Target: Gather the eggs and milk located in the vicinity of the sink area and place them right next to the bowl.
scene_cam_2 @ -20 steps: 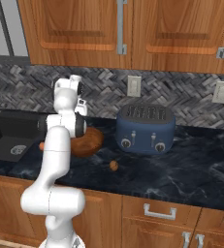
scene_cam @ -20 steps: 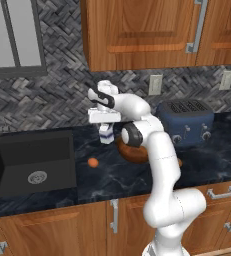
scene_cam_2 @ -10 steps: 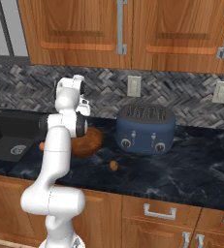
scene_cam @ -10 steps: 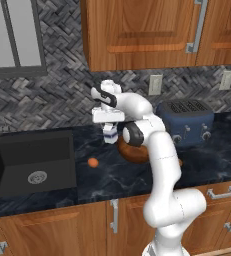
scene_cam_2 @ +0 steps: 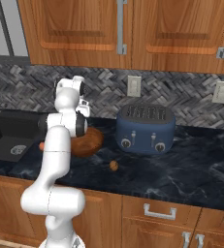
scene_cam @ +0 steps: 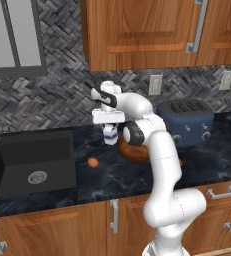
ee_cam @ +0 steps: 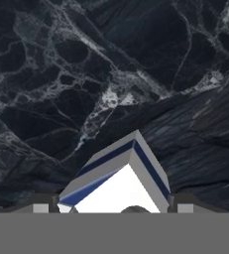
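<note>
I've got the gripper clamped on the milk, hanging upright above the dark marble counter just at 9 o'clock of the bowl, which my arm half hides. 1 egg lies beside the sink; another egg sits before the toaster.

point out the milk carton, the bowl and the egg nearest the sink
milk carton (scene_cam: 110, 135): left base view, on its white side just above the blue band.
bowl (scene_cam_2: 88, 141): right base view, on its brown outer wall, right of the arm.
egg (scene_cam: 93, 162): left base view, on its middle, on the counter beside the sink.
</note>
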Motion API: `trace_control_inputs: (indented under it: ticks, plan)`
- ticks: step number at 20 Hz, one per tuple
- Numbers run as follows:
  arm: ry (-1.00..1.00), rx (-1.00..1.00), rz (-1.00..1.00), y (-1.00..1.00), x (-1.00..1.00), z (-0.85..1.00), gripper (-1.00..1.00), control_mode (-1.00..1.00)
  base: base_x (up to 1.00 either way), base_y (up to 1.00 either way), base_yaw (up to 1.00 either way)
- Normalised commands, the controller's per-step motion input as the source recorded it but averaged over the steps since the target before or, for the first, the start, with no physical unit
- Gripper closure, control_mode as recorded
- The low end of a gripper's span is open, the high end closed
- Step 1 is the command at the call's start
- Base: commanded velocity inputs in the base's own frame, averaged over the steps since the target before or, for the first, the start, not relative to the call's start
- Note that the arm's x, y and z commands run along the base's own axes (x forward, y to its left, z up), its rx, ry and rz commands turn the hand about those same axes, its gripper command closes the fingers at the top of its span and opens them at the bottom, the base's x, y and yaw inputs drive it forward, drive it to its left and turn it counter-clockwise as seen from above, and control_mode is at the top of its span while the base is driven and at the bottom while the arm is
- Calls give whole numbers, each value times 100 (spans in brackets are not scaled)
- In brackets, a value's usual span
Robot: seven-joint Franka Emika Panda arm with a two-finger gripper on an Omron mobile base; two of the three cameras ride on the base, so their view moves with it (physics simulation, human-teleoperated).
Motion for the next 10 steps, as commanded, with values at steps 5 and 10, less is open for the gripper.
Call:
trace_control_inputs:
  ticks: [5, 10]
  plan:
    - [0, 0, 0, -1, -15, -4, 100, -100, 0, 0, 0]
    - [0, 0, 0, -3, -10, -2, 100, -100, 0, 0, 0]
